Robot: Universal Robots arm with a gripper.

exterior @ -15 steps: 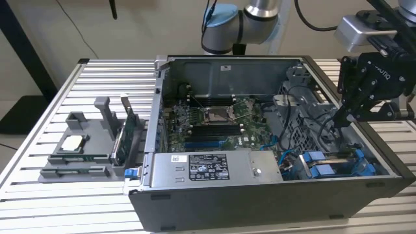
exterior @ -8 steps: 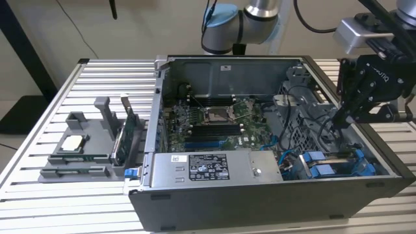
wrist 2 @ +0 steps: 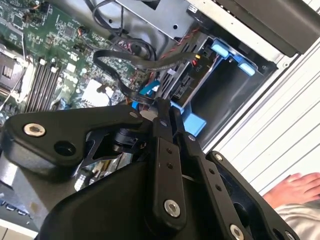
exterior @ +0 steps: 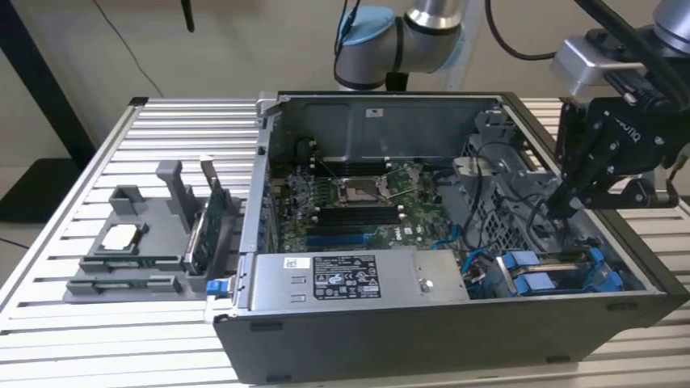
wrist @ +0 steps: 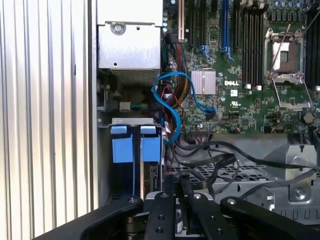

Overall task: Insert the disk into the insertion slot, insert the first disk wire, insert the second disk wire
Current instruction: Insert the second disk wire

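- Gripper (exterior: pixel 563 208) is down inside the case's right part, fingers pressed together on a black wire (wrist 2: pixel 131 61), prob. to guide its plug.
- Disk (exterior: pixel 544 284) sits in slot (exterior: pixel 561 271), near-right corner.

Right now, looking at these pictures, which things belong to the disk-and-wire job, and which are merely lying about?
Job: gripper, shut on black wire; drive bay.
Lying about: grey holder; green card; power supply; a person's hand.
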